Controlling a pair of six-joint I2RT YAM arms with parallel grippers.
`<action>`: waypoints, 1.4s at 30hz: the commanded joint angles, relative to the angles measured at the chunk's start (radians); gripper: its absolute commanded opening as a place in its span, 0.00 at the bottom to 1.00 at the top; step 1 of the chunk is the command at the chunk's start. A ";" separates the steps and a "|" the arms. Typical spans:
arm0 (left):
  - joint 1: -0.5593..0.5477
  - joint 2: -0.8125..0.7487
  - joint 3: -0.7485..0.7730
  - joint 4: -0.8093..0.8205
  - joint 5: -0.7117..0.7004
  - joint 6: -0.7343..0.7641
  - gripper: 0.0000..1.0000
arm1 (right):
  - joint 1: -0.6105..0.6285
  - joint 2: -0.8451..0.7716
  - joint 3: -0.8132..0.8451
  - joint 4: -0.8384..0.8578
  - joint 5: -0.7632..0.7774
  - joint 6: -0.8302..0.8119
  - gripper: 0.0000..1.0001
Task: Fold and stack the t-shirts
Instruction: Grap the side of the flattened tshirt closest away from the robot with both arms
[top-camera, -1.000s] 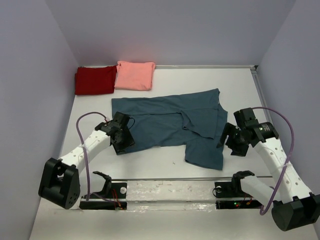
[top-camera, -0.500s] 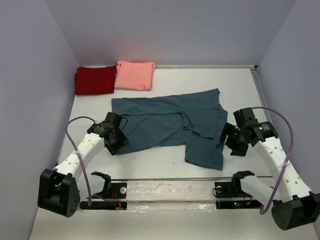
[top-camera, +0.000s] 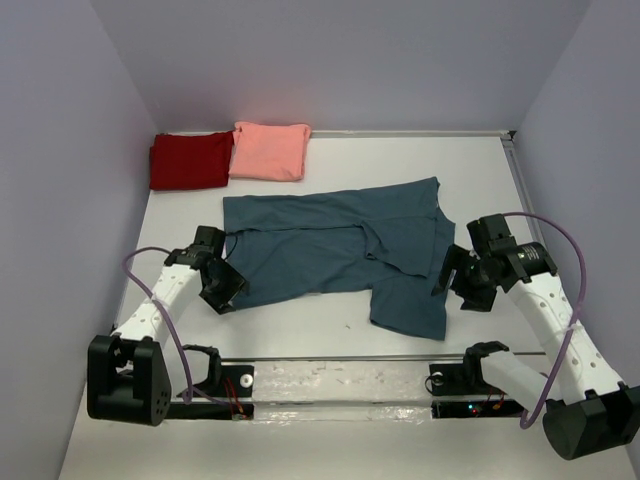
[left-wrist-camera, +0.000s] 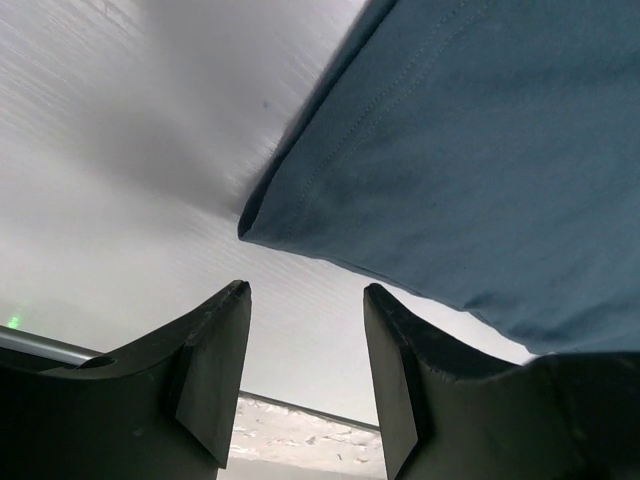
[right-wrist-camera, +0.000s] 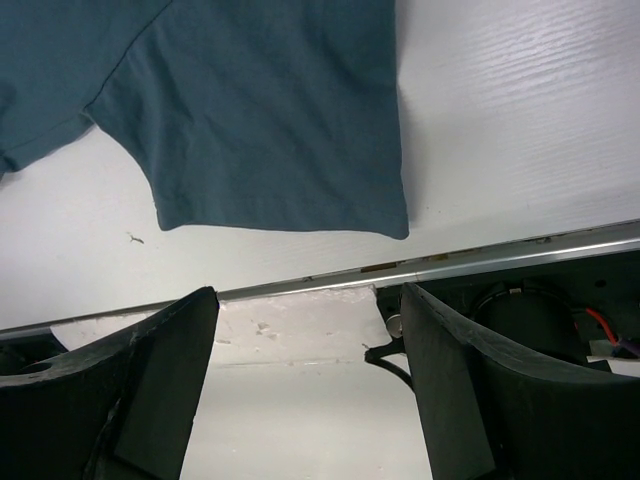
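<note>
Though beyond the teal tee (top-camera: 330, 250), red tee (top-camera: 188, 162) beside pink tee (top-camera: 270, 150).

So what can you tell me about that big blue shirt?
The large dark teal-blue cotton-looking t-shirt lies spread on the white table, partly folded over itself, with one section reaching toward the near edge. Its hems are stitched. The left pincer and right pincer, both open, hover at its edges, neither gripping it.

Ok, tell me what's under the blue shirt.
The blue shirt lies flat on the white table, which shows around it. Anything beneath the cloth is covered.
</note>
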 joint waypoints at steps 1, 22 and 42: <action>0.019 0.018 -0.031 0.009 0.050 -0.021 0.59 | 0.010 -0.010 0.050 -0.012 -0.002 -0.008 0.79; 0.134 -0.003 -0.009 -0.027 0.013 -0.090 0.59 | 0.010 0.019 0.092 -0.004 -0.031 -0.027 0.80; 0.136 0.092 -0.048 0.067 0.073 -0.096 0.56 | 0.010 0.004 0.097 -0.020 -0.031 -0.007 0.81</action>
